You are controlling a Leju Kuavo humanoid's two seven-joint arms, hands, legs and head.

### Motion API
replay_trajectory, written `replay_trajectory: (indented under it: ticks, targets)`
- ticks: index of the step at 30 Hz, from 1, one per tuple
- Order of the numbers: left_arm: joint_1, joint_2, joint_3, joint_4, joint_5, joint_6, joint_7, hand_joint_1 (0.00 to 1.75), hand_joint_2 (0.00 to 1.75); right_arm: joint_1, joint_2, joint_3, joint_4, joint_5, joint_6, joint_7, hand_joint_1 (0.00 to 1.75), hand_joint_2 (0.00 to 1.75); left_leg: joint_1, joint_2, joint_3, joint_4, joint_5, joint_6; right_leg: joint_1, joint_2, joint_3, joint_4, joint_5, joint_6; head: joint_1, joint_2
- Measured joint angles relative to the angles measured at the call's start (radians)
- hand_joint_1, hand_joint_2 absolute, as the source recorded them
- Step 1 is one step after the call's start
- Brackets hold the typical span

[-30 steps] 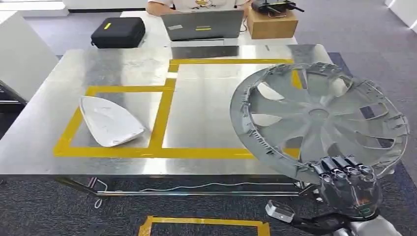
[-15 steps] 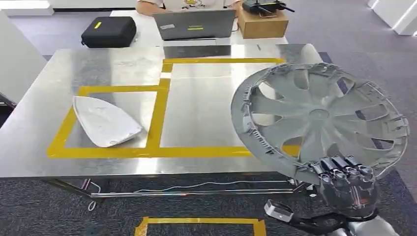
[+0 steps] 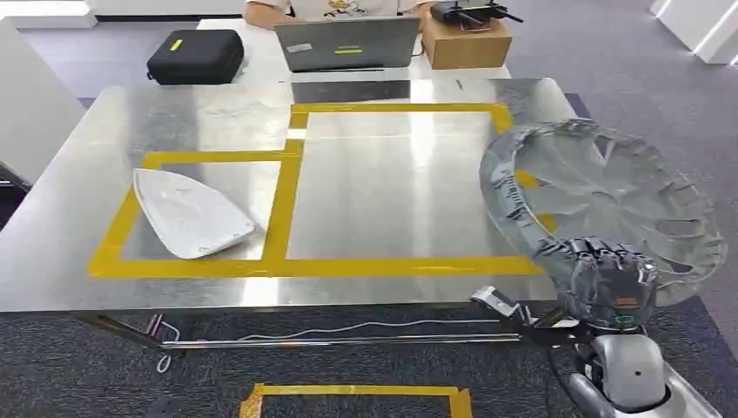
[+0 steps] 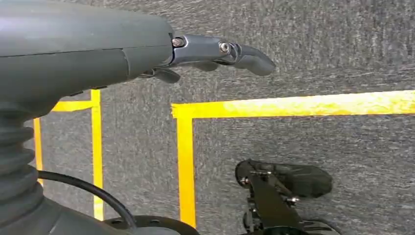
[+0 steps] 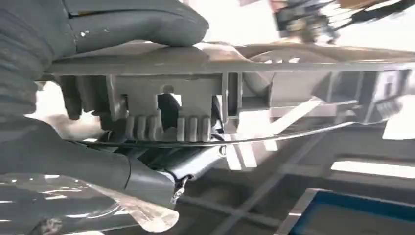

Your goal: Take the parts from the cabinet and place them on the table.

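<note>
Right hand [image 3: 609,280] clamped on wheel cover [image 3: 609,196] rim; cover now tipped flatter over table [image 3: 365,209] right edge, nearing set-down; left hand [image 4: 215,51] loose, fingers apart

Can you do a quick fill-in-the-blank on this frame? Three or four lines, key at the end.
1. The wheel cover is held by the robot's ____ hand.
2. The white part lies inside a rectangle of ____ tape on the table.
3. The left hand, over carpet, holds ____.
4. Beyond the table stands a grey ____.

Missing: right; yellow; nothing; laptop
</note>
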Motion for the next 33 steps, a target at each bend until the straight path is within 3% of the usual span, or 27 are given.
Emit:
replay_trajectory:
  ticks: [5,15,23,29,33]
  targets:
    - [-0.001,0.001,0.0,0.0,0.0,0.0,0.0,0.0,1.75,-0.043,-0.076,0.113,0.039,0.001,0.001,0.002,1.75,1.75,0.001,-0.001,-0.001,0.0,0.0,0.0,0.001,-0.003,0.0,0.0,0.0,0.0,0.0,0.0]
    - [-0.001,0.001,0.0,0.0,-0.003,0.0,0.001,0.0,1.75,-0.077,-0.135,0.178,0.09,0.0,0.016,0.033,1.75,1.75,0.001,-0.001,-0.002,0.0,0.0,0.0,0.002,-0.002,-0.001,0.001,0.0,0.0,0.0,0.0]
    - [-0.002,0.002,0.0,0.0,-0.026,-0.006,0.005,0.0,1.75,-0.139,-0.132,0.144,0.214,0.0,0.013,-0.133,1.75,1.75,0.001,-0.001,-0.002,0.0,0.001,0.0,0.001,-0.002,-0.001,0.001,0.0,0.0,0.001,0.0]
    - [-0.005,0.002,-0.001,0.0,-0.045,-0.007,0.021,0.0,1.75,-0.27,-0.115,0.16,0.365,0.0,0.004,-0.148,1.75,1.75,0.001,-0.001,-0.002,0.0,0.002,0.0,0.001,-0.002,-0.001,0.001,0.001,0.0,0.001,0.0]
    - [-0.01,0.003,-0.003,0.0,-0.055,-0.011,0.023,0.0,1.75,-0.344,-0.08,0.172,0.457,0.0,-0.002,-0.193,1.75,1.75,0.001,-0.001,-0.002,0.0,0.002,0.0,0.001,-0.002,-0.001,0.001,0.001,0.0,0.0,0.0]
